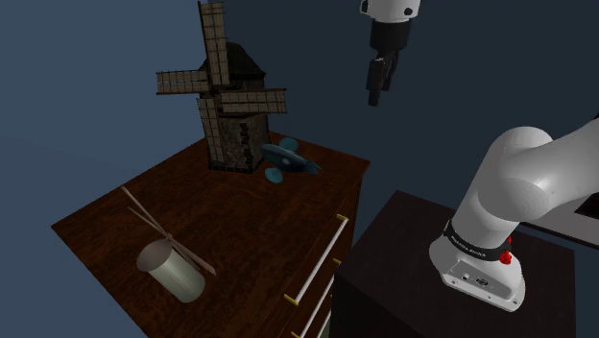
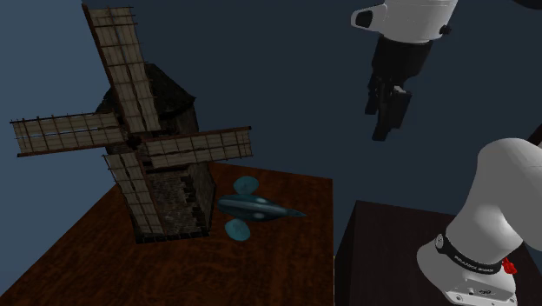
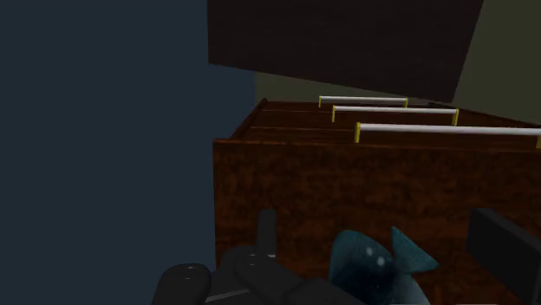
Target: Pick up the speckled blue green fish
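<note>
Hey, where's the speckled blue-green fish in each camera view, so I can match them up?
Shoulder view: speckled blue-green fish above centre, right of the dark wooden windmill model.
Second exterior view: fish at centre, beside the windmill's base.
Wrist view: fish on the wood, short of the white drawer handles.
Shared landmark: the reddish-brown wooden dresser top.

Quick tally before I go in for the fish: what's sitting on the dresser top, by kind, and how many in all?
Windmills: 2, the tall dark windmill standing and the small pale windmill lying on its side
Fish: 1, the blue green fish beside the tall dark windmill
Total: 3
</note>
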{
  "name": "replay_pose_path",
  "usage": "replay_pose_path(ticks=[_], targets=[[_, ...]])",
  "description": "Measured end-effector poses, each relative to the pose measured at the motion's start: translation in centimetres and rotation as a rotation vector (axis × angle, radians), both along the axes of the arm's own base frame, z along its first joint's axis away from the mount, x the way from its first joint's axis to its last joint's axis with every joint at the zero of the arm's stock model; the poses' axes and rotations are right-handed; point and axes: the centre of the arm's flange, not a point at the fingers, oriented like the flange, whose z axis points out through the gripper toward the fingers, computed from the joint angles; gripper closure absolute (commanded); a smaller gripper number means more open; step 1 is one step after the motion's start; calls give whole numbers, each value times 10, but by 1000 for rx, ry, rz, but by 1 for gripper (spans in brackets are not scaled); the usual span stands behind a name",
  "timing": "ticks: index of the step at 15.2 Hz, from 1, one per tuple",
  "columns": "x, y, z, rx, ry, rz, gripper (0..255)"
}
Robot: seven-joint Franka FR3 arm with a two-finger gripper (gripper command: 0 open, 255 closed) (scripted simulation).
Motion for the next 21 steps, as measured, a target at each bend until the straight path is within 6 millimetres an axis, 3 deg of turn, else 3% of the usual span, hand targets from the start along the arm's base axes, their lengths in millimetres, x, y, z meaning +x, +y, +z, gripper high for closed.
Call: replay_pose_path(ticks=[2, 5, 10, 21], targets=[[3, 5, -4, -9, 0, -3, 0], [24, 32, -18, -54, -4, -22, 0], [67, 93, -45, -141, -14, -58, 0], [169, 191, -119, -330, -34, -141, 0]])
